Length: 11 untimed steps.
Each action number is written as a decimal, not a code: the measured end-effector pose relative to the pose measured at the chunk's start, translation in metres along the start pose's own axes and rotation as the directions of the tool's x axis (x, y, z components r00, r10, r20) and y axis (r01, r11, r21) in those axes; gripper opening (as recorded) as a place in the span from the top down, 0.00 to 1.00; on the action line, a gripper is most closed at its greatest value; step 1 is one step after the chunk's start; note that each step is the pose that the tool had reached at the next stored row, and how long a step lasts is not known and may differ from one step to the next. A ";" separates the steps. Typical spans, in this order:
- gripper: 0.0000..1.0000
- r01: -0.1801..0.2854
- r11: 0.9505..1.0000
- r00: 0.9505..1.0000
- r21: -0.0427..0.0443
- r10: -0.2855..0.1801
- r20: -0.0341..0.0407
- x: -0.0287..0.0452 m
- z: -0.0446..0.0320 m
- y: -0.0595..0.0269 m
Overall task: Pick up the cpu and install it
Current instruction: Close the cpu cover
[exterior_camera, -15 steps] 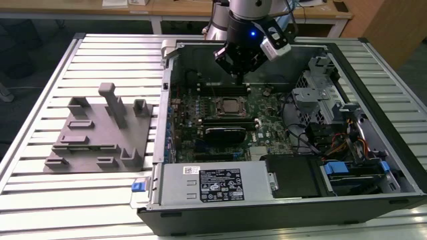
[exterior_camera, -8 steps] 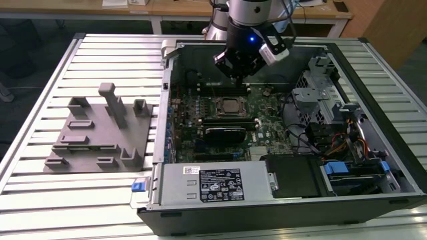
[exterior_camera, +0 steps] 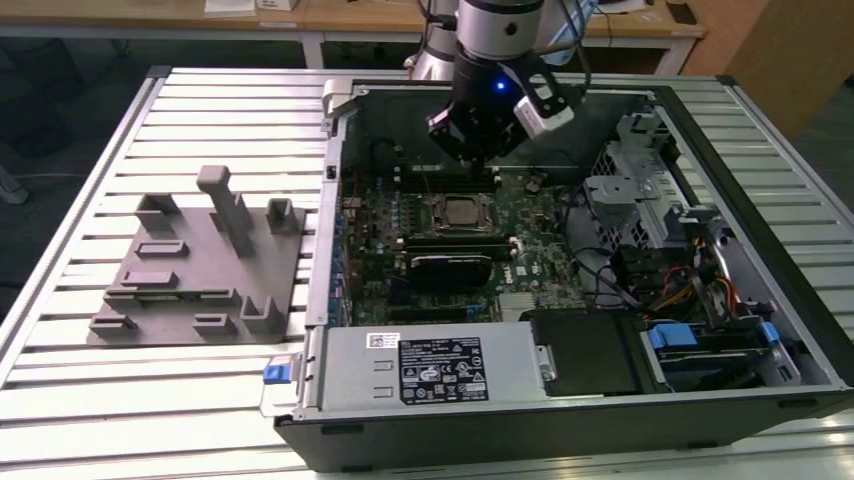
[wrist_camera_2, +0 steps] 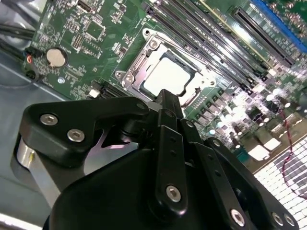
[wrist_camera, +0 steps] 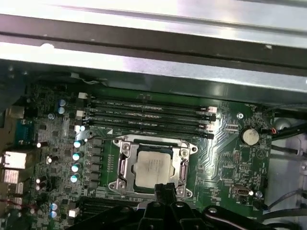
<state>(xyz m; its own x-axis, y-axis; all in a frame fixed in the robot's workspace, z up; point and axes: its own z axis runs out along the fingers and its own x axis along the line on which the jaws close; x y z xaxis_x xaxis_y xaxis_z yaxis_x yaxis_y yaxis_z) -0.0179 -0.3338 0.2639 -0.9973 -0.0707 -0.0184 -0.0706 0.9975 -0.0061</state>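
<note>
While your gripper [exterior_camera: 470,156] hangs over the far part of the board [exterior_camera: 534,235] inside the open case [exterior_camera: 747,300], you see its jaws pressed together in both wrist views, gripping nothing. The cpu [wrist_camera: 152,167] lies flat in the socket [wrist_camera: 121,160], silvery top up, just beyond the fingertips [wrist_camera_2: 169,99] and apart from them.

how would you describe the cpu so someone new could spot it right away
Look inside the open computer case at the green motherboard. Near its middle, beside the long memory slots, sits a metal socket frame. The cpu is the smooth, flat silvery square lying inside that frame.
</note>
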 end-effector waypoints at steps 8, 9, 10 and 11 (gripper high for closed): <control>0.89 -0.031 1.000 1.000 -0.001 0.031 0.000 0.0002 0.0106 0.0001; 0.89 -0.031 1.000 1.000 0.000 0.031 0.000 0.0002 0.0124 0.0001; 0.89 -0.030 1.000 1.000 -0.001 0.030 0.000 0.0002 0.0142 0.0000; 0.89 -0.031 1.000 1.000 -0.001 0.031 0.000 0.0003 0.0160 0.0000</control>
<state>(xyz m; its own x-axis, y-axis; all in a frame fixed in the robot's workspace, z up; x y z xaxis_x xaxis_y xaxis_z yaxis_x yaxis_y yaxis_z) -0.0178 -0.3339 0.2479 -0.9990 -0.0402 -0.0185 -0.0401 0.9992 -0.0048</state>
